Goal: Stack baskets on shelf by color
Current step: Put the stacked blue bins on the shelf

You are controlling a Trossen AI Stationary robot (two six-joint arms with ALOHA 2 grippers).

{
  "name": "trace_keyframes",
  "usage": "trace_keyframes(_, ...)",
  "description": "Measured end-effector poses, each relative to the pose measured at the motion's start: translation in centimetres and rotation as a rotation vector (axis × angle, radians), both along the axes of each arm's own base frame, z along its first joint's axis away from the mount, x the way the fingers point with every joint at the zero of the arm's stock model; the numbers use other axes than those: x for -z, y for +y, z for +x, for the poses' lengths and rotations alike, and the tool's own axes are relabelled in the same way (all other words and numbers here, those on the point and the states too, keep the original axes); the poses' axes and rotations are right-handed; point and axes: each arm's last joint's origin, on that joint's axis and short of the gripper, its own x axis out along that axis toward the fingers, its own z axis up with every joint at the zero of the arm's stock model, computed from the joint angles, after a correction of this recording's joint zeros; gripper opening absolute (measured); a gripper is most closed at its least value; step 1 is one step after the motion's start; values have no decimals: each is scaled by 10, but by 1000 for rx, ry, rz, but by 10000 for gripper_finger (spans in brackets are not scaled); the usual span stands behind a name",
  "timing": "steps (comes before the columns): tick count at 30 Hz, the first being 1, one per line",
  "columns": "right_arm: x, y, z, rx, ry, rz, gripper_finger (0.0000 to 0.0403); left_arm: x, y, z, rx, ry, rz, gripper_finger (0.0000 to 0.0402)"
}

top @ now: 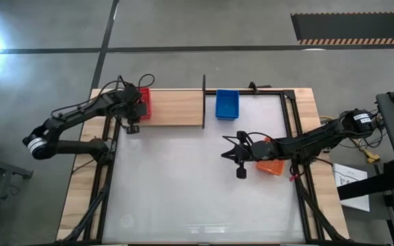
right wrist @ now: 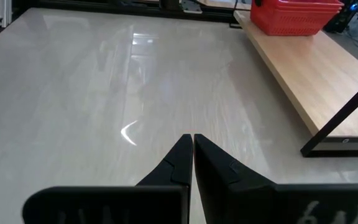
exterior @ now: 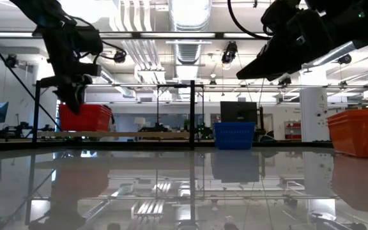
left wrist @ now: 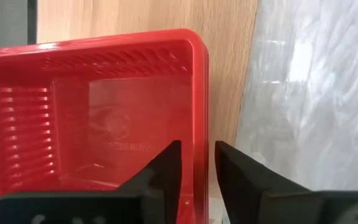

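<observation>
A white glossy surface [top: 197, 184] seen from above carries a light-wood shelf [top: 176, 107] along its far edge, with a thin dark upright post [top: 204, 101] at the shelf's right end. A red basket [top: 144, 102] sits on the left end of the shelf. The left gripper [left wrist: 197, 163] hangs directly over this basket's near rim; its fingers [left wrist: 166, 165] straddle the rim wall (one inside the basket, one outside) with a small gap on either side, so they are parted and not pinching it.

Just beyond the post, off the shelf, a blue basket [top: 227, 104] rests on the white surface. An orange basket [top: 270, 166] lies near the right edge of the surface, partly hidden under the right arm.

The right gripper [top: 241, 158] hovers above the open middle-right of the surface, beside the orange basket, pointing left across the surface. Its fingers [right wrist: 182, 163] are pressed together with nothing between them.

From table height, the red basket [exterior: 85, 117] stands at the left, the blue basket [exterior: 234, 135] centre, the orange basket [exterior: 360, 131] at the right.
</observation>
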Motion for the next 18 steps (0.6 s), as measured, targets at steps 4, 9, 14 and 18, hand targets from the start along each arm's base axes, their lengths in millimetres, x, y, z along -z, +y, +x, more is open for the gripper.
trace_keyframes(4, -1, 0, 0, 0, -10, 2, 8, -5, -3, -3, -2, -23, 21, 88)
trace_keyframes(9, -1, 0, 1, 0, -13, 2, 8, -11, -7, -8, -3, -46, 43, 89)
trace_keyframes(14, -1, 0, 1, 0, -14, 3, 8, -18, -11, -11, -21, -81, 64, 89)
trace_keyframes(18, -2, 0, 1, 0, -18, 3, 8, -24, -15, -15, -26, -113, 92, 89)
